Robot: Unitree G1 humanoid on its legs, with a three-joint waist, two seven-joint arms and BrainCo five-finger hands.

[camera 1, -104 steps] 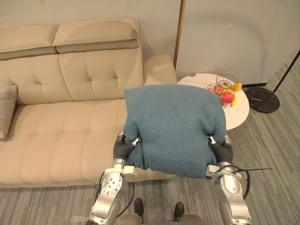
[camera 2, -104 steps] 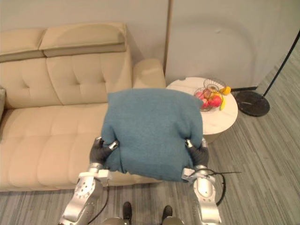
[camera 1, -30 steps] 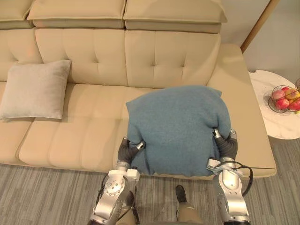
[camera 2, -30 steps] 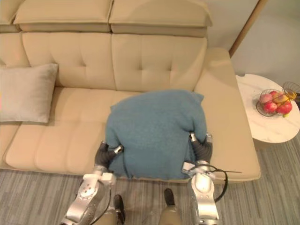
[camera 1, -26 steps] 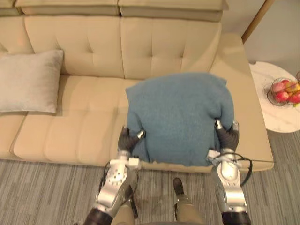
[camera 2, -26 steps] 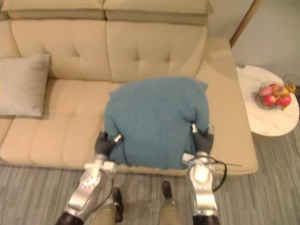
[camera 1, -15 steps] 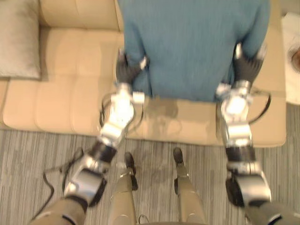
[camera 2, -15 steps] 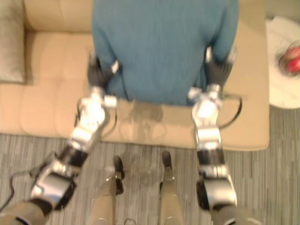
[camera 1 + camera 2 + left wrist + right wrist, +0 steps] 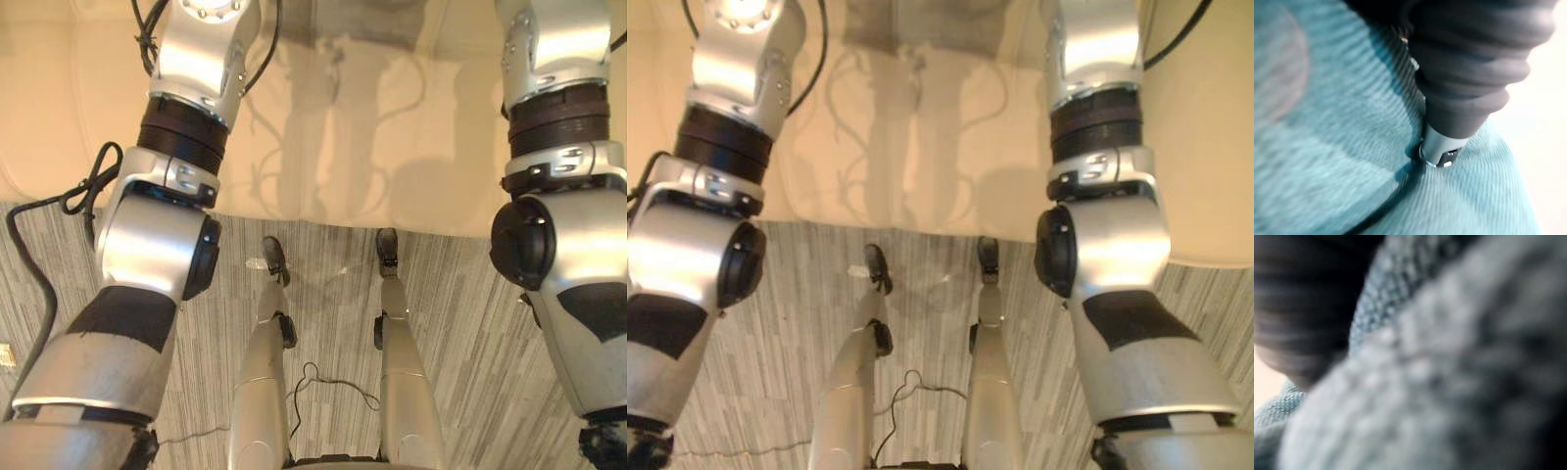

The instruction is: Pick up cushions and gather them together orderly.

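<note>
The blue cushion (image 9: 1327, 147) lies right against my left hand (image 9: 1464, 73), whose dark ribbed cover presses into its knitted cloth. The same blue cushion (image 9: 1449, 382) sits very close to my right hand (image 9: 1298, 308), with the cloth up against that hand's cover. Whether either hand grips the cloth is hidden. In the eye views both arms stretch forward over the beige sofa seat (image 9: 343, 147) and run out past the top edge.
The sofa's front edge (image 9: 921, 211) crosses the eye views. Below it is grey striped floor (image 9: 460, 333).
The head camera has tipped sharply down, from the sofa seat and cushion to the sofa's front edge and floor. Both arms have stretched further forward over the seat.
</note>
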